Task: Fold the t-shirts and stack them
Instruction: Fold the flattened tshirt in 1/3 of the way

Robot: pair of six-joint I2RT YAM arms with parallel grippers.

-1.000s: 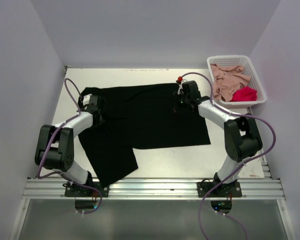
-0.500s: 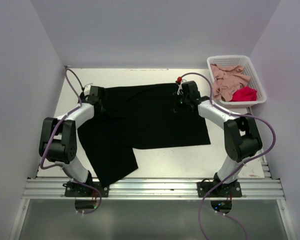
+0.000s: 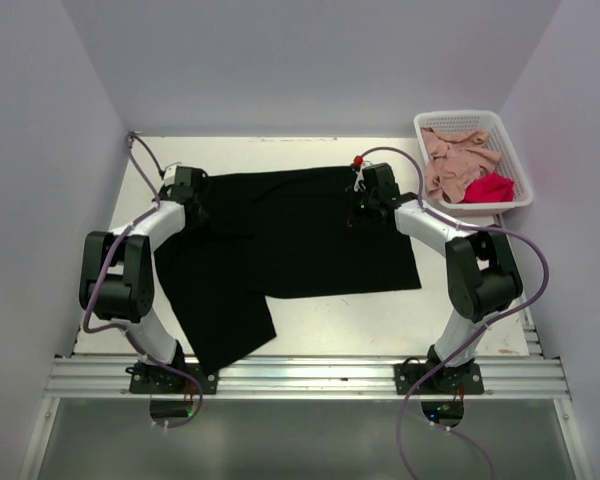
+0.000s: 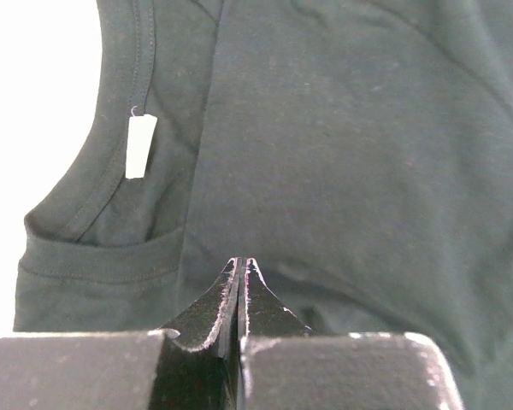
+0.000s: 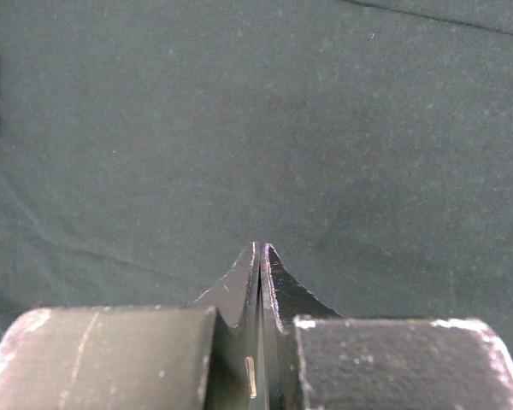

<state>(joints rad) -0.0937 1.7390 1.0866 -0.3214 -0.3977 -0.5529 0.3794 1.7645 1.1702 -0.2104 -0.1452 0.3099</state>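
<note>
1. The white counter (image 3: 320,325) carries the whole working area, with both arm bases at its near edge.

2. I see the black t-shirt (image 3: 290,235) spread over the middle of the counter. Its main body lies mostly flat. One part hangs down towards the near left, reaching almost to the near edge.

3. The white lattice basket (image 3: 458,116) stands at the far right corner of the counter, apart from the black t-shirt.

4. A crumpled dusty pink t-shirt (image 3: 458,160) fills most of the basket. I cannot tell whether it is one garment or more.

5. A bright red t-shirt (image 3: 488,187) lies bunched in the near right part of the basket, against the pink cloth.

6. The left hand (image 4: 241,261) is at the far left corner of the black t-shirt, beside the neck opening. Its fingers are pressed together. I cannot tell whether they pinch any cloth.

7. The right hand (image 5: 262,248) is at the far right part of the black t-shirt. Its fingers are also pressed together, tips over plain black cloth. I cannot tell whether cloth is caught between them.

8. A small white label (image 4: 140,146) sits inside the neckband, ahead and to the left of the left fingertips.
</note>
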